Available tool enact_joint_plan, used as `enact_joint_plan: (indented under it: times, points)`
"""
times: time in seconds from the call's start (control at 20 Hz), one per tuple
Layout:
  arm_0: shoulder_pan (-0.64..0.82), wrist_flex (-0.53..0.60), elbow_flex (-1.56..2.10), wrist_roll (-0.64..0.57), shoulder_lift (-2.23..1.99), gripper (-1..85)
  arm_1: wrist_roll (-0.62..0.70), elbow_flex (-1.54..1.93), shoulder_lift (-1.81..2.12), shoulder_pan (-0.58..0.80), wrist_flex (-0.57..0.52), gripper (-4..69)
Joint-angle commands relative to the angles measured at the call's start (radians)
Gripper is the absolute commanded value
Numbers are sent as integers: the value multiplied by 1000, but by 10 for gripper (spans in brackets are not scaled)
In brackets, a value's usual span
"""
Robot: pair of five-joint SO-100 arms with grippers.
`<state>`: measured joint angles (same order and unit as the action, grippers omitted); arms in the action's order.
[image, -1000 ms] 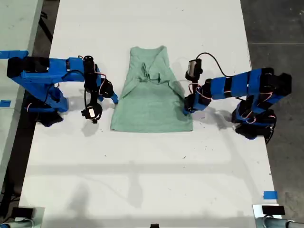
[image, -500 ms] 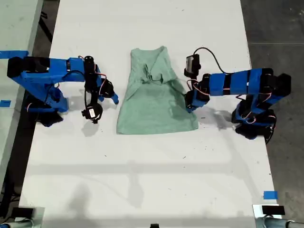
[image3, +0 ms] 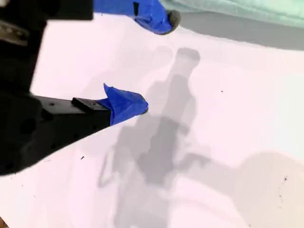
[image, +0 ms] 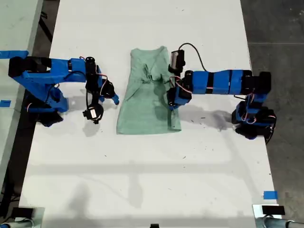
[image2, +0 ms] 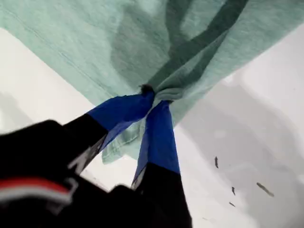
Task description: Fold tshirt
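side fold under way: the tshirt [image: 147,97] lies mid-table, its 3 o'clock edge lifted.
our first gripper [image2: 153,97] is clamped on that edge over the cloth; next we judge it lays the flap flat. our second gripper [image3: 154,61] waits at 9 o'clock, jaws apart.

Tshirt [image2: 95,42] edges within exterior frame

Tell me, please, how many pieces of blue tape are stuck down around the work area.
3: blue tape and a smaller piece at the exterior view's left edge, and one at its lower right; more may lie outside the view.
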<state>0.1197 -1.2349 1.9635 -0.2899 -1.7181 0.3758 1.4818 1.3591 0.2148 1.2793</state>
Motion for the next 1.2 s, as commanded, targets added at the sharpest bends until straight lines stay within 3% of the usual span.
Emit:
enact_joint_plan:
  times: [0.0,0.15,0.2,0.3,0.35,0.4,0.75,1.15]
  points:
    - [-9,3,-95,-3,-2,200,-74,-170,-109,-37,-55,-21]
    - [-9,-2,-115,-5,15,201,-78,-282,-222,-63,-71,14]
    - [-11,-5,-121,-5,20,201,-80,-290,-224,-69,-69,144]
    - [-12,-6,-124,-5,26,202,-89,-351,-207,-72,28,225]
    - [-14,-9,-127,-3,31,204,-61,-370,-183,-74,52,327]
    - [-15,-15,-137,-3,37,204,-54,-394,-160,-75,92,342]
    - [-54,-101,-278,14,91,205,-38,-295,192,-40,285,289]
    - [-118,-52,-322,40,204,208,-18,92,525,31,255,292]
